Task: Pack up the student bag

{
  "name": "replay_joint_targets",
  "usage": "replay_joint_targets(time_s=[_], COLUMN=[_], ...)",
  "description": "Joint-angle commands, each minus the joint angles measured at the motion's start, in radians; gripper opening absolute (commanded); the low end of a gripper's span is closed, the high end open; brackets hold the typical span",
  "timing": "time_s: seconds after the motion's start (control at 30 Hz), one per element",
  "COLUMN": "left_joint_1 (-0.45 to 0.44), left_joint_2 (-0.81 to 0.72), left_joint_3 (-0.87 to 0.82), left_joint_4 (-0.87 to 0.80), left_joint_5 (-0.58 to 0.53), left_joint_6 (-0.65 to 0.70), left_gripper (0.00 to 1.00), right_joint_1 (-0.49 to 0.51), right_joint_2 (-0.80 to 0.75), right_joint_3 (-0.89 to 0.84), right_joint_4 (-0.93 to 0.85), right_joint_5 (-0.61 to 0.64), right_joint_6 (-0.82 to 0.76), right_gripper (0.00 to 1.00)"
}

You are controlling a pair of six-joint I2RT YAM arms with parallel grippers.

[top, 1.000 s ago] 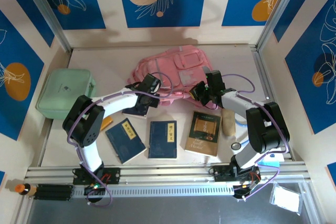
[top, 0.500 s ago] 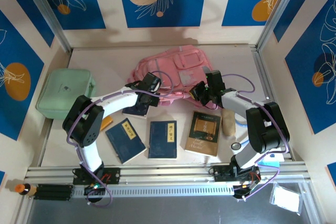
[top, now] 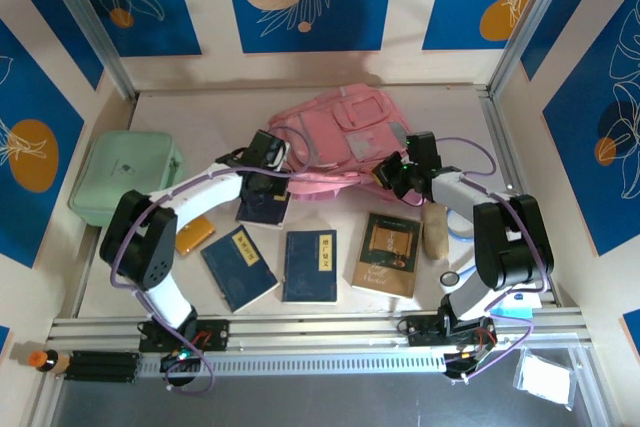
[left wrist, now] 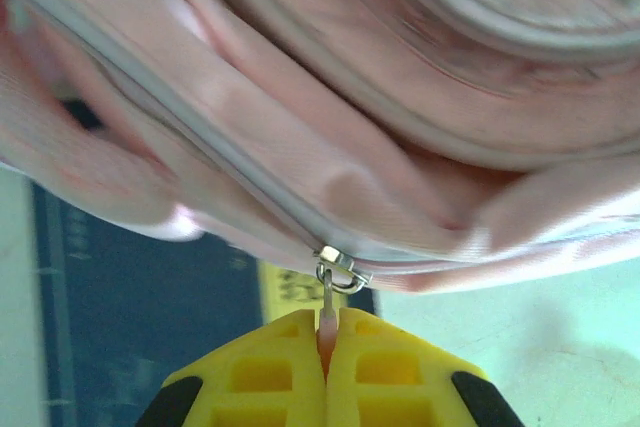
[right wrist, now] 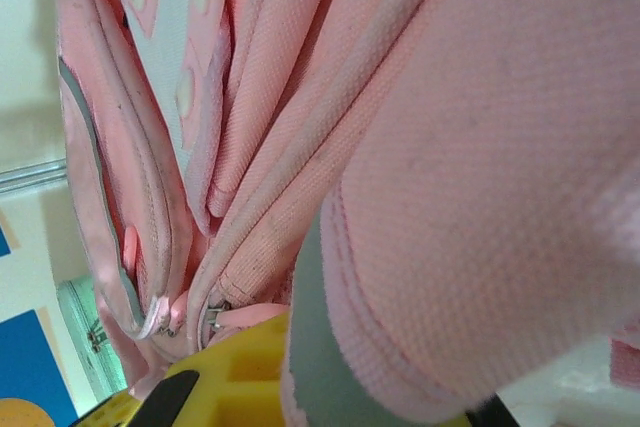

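the bag (top: pixel 345 127) lies flat toward the far side of the table (top: pixel 200 112), pockets up, its near edge facing the arms. the left gripper (left wrist: pixel 325 335) is at the left end of that edge, its yellow fingers (left wrist: pixel 270 372) pressed together on the pink zip pull (left wrist: pixel 327 299), with the slider (left wrist: pixel 340 269) just above them on the grey zip line. the right gripper (top: pixel 402 175) is at the bag's near right corner, with fabric draped over one yellow finger (right wrist: pixel 235 372). the other finger is hidden, so i cannot tell whether it clamps the cloth. judgement: the step in hand is working the main zip so the books (top: pixel 309 265) lying nearer the arms can go in. to do it well, draw the pull along the zip line, low and steady, never away from the cloth, or the tab may slip from the grip. the right side should hold the fabric taut against that pull, otherwise the soft bag will likely drag and bunch. risk noted: one dark book (top: pixel 262 209) lies partly under the bag's edge and may be shoved.
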Motion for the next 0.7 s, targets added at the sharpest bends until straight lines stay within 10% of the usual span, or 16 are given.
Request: replay_joint_targets(time_s=[0.0, 0.2, 0.47, 0.67], left_joint_1=[0.046, 0.049, -0.014, -0.115], left_joint_2=[-0.034, 0.013, 0.093, 0.149], left_joint_3=[-0.01, 0.054, 0.239, 0.31], left_joint_4=[-0.038, -0.02, -0.088, -0.106], left_joint_5=[0.014, 0.123, 0.188, 0.184], left_joint_6=[0.026, 0.002, -0.081, -0.117], left_gripper=[0.0, 0.0, 0.0, 0.0], right_joint_1=[-0.08, -0.155, -0.192, -0.183], right_joint_2=[0.035, 0.18, 0.167, -0.02], right_joint_3=[0.051, 0.231, 0.373, 0.175], right_joint_4=[-0.004, -0.05, -0.278, -0.264], right_joint_5=[-0.024, -0.078, -0.016, -0.062], right_joint_6=[-0.138, -0.32, -0.303, -0.126], right_gripper=[0.0, 0.01, 0.6, 0.64])
